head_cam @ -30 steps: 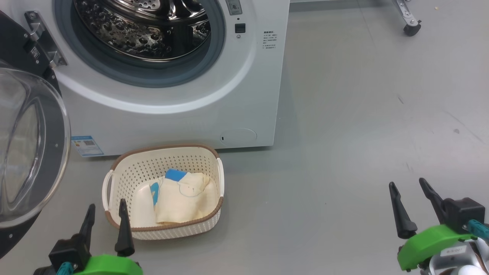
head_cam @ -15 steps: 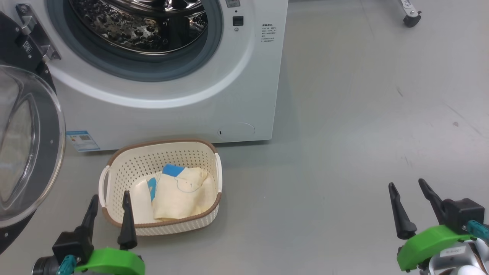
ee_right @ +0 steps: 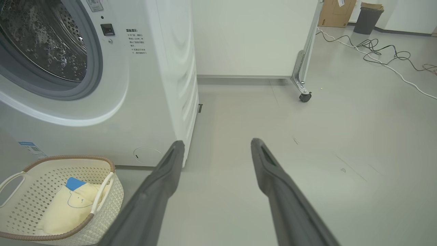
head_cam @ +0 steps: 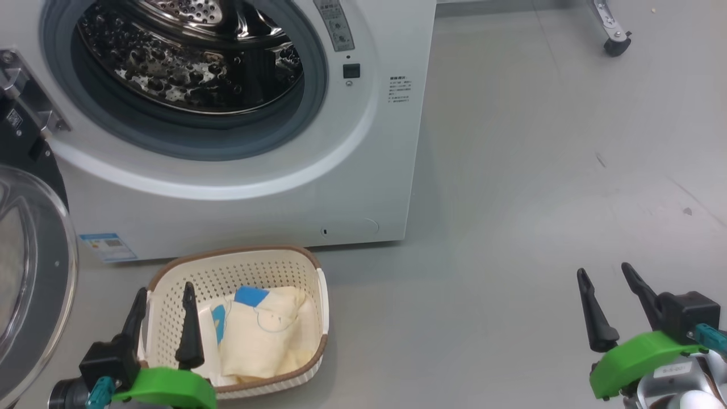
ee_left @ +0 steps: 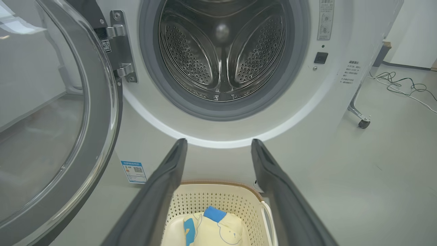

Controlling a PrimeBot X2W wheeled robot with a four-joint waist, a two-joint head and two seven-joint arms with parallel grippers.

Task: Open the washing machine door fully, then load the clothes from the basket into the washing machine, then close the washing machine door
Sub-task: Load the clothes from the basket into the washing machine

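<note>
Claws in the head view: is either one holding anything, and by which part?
Nothing is held. The left claw and the right claw are both open and empty; the clothes lie in the basket.

The smooth grey floor (head_cam: 511, 199) carries the washing machine (head_cam: 238, 193) at eleven o'clock in the head view, the basket (head_cam: 238, 250) standing just in front of it at seven o'clock, a black caster wheel (head_cam: 615, 45) at one o'clock, and, in the wrist views only, loose cables (ee_right: 385, 54) trailing beyond it.
</note>
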